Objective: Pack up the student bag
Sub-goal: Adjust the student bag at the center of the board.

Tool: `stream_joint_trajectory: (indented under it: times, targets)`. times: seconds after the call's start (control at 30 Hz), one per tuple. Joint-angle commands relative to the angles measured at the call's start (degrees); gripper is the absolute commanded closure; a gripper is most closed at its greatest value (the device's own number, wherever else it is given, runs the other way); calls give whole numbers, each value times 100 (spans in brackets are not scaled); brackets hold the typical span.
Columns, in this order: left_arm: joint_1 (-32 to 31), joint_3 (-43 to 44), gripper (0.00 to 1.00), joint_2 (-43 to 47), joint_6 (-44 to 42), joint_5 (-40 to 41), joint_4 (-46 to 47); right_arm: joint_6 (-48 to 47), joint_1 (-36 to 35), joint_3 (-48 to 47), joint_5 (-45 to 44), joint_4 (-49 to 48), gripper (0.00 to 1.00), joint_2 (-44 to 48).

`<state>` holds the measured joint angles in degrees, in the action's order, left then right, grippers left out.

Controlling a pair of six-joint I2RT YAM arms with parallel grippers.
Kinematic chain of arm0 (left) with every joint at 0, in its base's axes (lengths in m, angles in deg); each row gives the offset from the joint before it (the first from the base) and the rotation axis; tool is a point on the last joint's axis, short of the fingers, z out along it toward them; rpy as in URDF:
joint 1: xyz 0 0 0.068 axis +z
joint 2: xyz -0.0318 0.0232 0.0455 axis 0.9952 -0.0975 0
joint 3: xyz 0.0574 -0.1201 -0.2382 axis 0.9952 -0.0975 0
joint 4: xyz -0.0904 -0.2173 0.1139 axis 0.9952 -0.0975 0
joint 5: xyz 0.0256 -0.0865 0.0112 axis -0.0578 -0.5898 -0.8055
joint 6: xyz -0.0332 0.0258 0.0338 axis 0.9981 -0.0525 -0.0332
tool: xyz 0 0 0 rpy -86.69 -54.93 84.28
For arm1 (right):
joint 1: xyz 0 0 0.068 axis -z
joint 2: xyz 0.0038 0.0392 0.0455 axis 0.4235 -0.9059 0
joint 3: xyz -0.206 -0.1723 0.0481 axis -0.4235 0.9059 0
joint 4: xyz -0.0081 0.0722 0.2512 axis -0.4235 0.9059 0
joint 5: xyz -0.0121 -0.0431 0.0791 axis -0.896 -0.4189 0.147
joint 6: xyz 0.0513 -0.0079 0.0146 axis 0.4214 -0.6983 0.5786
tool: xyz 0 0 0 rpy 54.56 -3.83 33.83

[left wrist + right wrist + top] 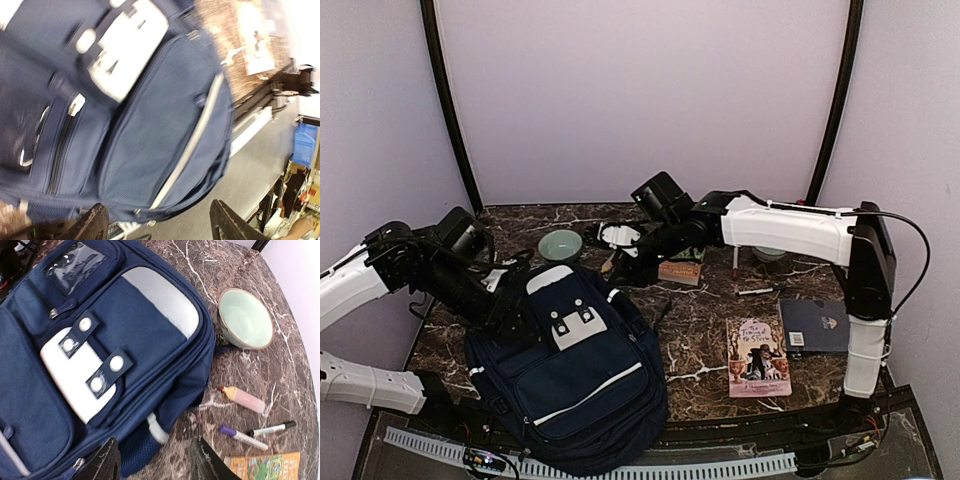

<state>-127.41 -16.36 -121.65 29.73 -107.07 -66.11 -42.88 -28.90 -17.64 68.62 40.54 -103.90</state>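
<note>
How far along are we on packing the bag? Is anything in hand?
Done: nothing that shows. The student bag lies face up and looks closed, so its contents cannot be seen. In hand: nothing. The left gripper and right gripper are both open over the bag. Left: the pink book, dark blue book, purple marker and pink tube lie outside it.

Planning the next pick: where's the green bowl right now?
Top view, left of centre: the green bowl sits just behind the top of the student bag.

White-shelled arms (790, 228) with black joints (873, 260), black fingers (105, 462)
</note>
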Motion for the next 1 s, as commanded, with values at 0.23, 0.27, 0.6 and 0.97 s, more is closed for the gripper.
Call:
stream_joint_trajectory:
  times: [0.23, 0.27, 0.6, 0.97]
  targets:
    - [-1036, 535, 28, -1493, -1417, -232, 2395, -168, 727, 2499, 685, 655, 53, 2803]
    - [-1133, 656, 28, -1741, -1536, -200, 2407, -207, 852, 2703, 708, 728, 53, 2995]
    - [-1668, 1681, 31, -3666, -1798, -135, 3014, -755, 2594, 3826, 1007, 2170, 54, 3932]
    - [-2605, 1772, 28, -4704, -2859, 1418, 2526, -796, 2672, 4688, 789, 1861, 53, 4544]
